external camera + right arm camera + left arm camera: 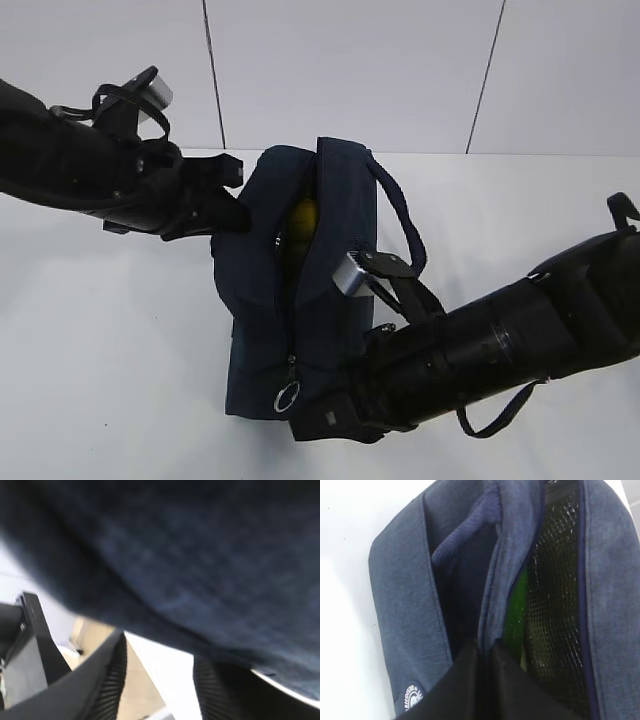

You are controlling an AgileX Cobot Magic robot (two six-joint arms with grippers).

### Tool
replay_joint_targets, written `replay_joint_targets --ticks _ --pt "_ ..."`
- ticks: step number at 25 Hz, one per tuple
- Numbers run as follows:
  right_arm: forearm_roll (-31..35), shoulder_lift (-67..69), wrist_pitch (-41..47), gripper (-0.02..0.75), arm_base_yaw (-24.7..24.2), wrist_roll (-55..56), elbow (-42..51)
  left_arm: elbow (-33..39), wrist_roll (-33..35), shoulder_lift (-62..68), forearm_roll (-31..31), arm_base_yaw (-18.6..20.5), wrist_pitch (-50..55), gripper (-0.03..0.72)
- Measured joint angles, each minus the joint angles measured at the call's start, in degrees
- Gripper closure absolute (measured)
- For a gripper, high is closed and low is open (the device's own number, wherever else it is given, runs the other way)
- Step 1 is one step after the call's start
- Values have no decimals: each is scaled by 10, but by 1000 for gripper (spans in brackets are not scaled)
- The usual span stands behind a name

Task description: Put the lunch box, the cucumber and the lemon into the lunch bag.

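The right gripper (330,420), nearest the lens at five o'clock, is pinched on the lunch bag (255,330) at its lower corner. The bag stands mid-table, mouth gaping: soft fabric that sags, best held by rim or handles. Inside show the lemon (303,215) at twelve o'clock and something glossy green, probably the cucumber (516,612). The left gripper (235,205), reaching level from ten o'clock, clamps the bag's rim.

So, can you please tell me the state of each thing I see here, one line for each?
lunch bag: upright on the table, zipper open, mouth held apart.
lemon: inside the bag, partly visible.
cucumber: inside the bag, behind the mesh lining.
zipper ring pull: hanging at the low end of the zipper.
left hand: shut on the bag's edge.
right hand: against the bag's fabric; grip unclear.
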Motion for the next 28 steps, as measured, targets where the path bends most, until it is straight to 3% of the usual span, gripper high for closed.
replay_joint_targets --ticks 2,6,8,12,24,28 --pt "16 0 6 660 0 4 0 0 0 0 0 0 0 680" --pt "75 0 2 436 0 -11 0 0 0 0 0 0 1 680" --pt "91 0 -1 381 0 -14 -4 0 0 0 0 0 2 680" --pt "102 17 -3 366 0 21 -13 0 0 0 -9 0 3 680" --pt "105 35 -76 353 0 36 -17 0 0 0 -146 0 70 680" --pt "106 35 -86 359 0 37 -17 0 1 0 -158 0 80 680"
